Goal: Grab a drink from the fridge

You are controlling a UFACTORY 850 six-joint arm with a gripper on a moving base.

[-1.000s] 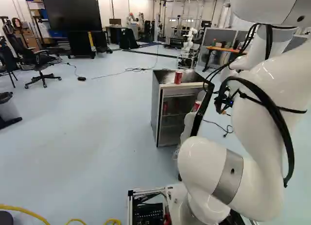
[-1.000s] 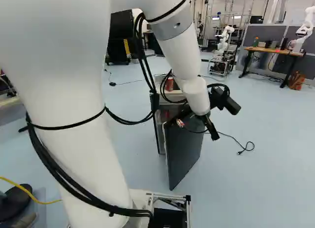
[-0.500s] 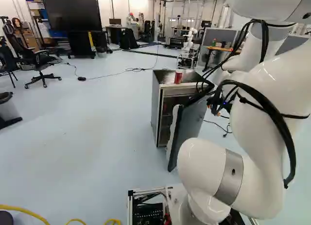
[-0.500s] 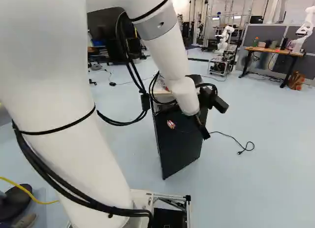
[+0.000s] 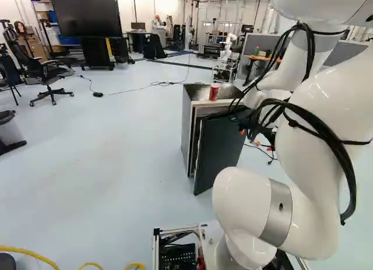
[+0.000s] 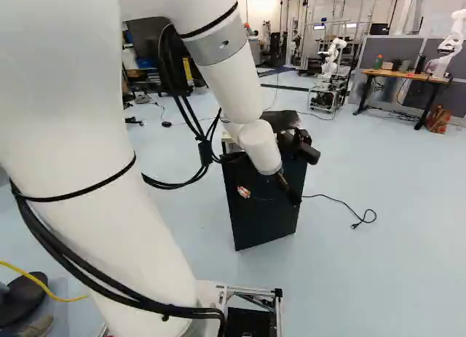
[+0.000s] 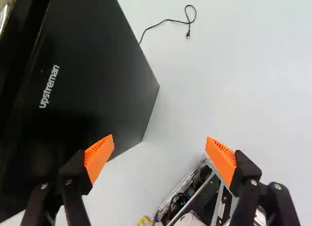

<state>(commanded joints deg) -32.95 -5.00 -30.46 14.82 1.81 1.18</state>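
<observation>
Red drink can (image 5: pixel 214 93) stands upright on the small grey-sided fridge (image 5: pixel 187 130), near its top's front edge, apart from the black two-fingered gripper (image 6: pixel 269 195). The gripper's orange pads (image 7: pixel 100 156) are spread wide, one finger close to the flat black door (image 5: pixel 218 153); I cannot tell whether they touch. The door is slightly ajar. Beyond, a thin black cord (image 7: pixel 165 21) lies on the pale floor (image 7: pixel 219 79).

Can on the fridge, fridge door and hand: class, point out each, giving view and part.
Can (image 5: pixel 214 93): left base view, its red side.
Door (image 5: pixel 221 150): left base view, its dark outer face.
Hand (image 7: pixel 160 147): wrist view, midway between its fingertips.
</observation>
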